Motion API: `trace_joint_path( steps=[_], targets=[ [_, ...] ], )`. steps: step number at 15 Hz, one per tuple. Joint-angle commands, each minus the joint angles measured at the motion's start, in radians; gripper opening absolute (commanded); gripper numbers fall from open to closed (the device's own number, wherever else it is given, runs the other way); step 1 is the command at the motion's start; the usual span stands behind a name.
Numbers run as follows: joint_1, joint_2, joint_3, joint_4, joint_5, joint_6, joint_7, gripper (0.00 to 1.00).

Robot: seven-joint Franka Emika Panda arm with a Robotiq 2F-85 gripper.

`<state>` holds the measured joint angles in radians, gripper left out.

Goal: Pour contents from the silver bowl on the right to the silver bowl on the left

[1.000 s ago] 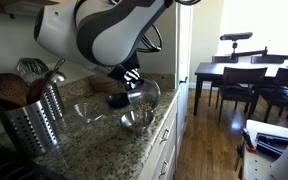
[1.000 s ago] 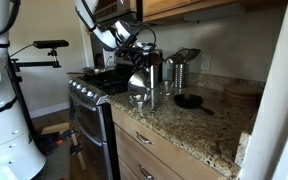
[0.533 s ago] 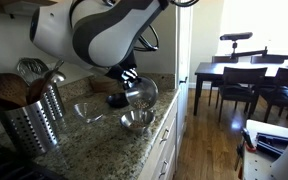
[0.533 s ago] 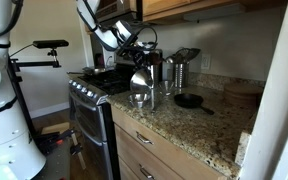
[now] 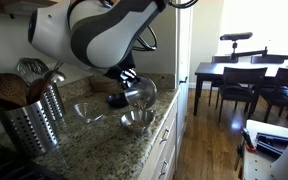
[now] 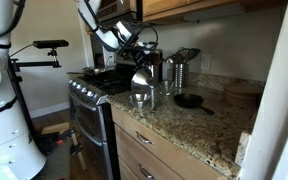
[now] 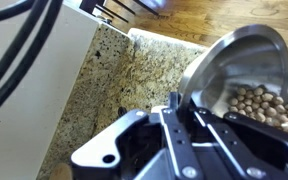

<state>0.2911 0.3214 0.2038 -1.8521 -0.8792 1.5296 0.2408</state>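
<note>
My gripper (image 7: pixel 180 102) is shut on the rim of a silver bowl (image 7: pixel 239 60), which it holds tilted in the air. Small round tan pieces (image 7: pixel 259 105) lie in the bowl's low side. In both exterior views the held bowl (image 5: pixel 140 91) (image 6: pixel 141 80) hangs just above the granite counter (image 5: pixel 104 145), under the gripper (image 5: pixel 129 76) (image 6: pixel 134 60). A second silver bowl (image 5: pixel 136 121) stands on the counter right below it, near the front edge. Another shiny bowl (image 5: pixel 88 112) stands beside that one, further along the counter.
A metal utensil holder (image 5: pixel 29 122) with wooden spoons stands at the counter's near end. A small black frying pan (image 6: pixel 188 100) and a metal canister (image 6: pixel 180 70) stand by the wall. The stove (image 6: pixel 89 85) adjoins the counter. The counter edge drops to a wooden floor (image 5: pixel 209 150).
The held bowl has shifted slightly up and sideways with the gripper. The bowls on the counter have not moved.
</note>
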Motion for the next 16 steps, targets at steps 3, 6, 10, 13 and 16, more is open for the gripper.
trace_joint_path(
  steps=[3, 6, 10, 13, 16],
  targets=[
    [0.026, 0.030, 0.001, 0.040, -0.028, -0.078, -0.012, 0.08],
    [0.036, 0.039, 0.003, 0.048, -0.030, -0.091, -0.017, 0.08],
    [0.052, 0.053, 0.004, 0.059, -0.048, -0.115, -0.016, 0.08],
    [0.059, 0.059, 0.006, 0.063, -0.060, -0.124, -0.018, 0.08],
    [0.068, 0.065, 0.007, 0.062, -0.083, -0.136, -0.008, 0.08]
  ],
)
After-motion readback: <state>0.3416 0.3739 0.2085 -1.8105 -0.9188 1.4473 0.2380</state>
